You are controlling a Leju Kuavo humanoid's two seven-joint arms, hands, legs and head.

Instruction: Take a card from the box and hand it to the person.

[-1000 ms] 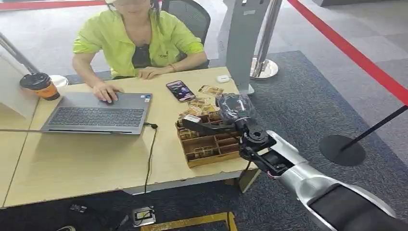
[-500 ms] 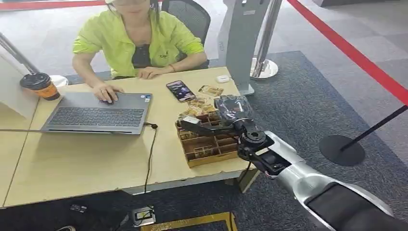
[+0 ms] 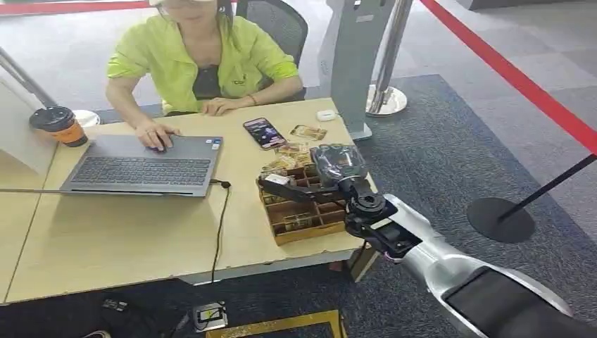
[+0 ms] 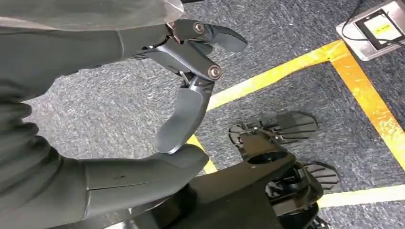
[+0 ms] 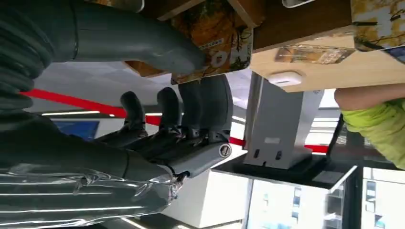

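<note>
The wooden box (image 3: 310,236) with several compartments of cards stands at the table's right front corner. My right hand (image 3: 336,166), its back wrapped in clear plastic, hovers over the box and reaches left. It pinches a card (image 3: 279,179) between thumb and fingers. The right wrist view shows that card (image 5: 215,38), orange and dark with a white corner, held under the thumb (image 5: 143,43) beside the box (image 5: 296,24). A person (image 3: 200,56) in a yellow-green shirt sits at the far side, one hand (image 3: 155,134) on the laptop. My left hand (image 4: 181,119) hangs over the floor, fingers curled, holding nothing.
On the table lie a laptop (image 3: 141,166), a phone (image 3: 264,132), loose cards (image 3: 308,132), a white earbud case (image 3: 326,115) and a coffee cup (image 3: 60,125). A black cable (image 3: 221,225) runs off the front edge. A grey stand (image 3: 355,56) rises beyond the right end.
My right hand has drifted slightly left and lower over the box, the card still pinched in it. The person and the table things have stayed put.
</note>
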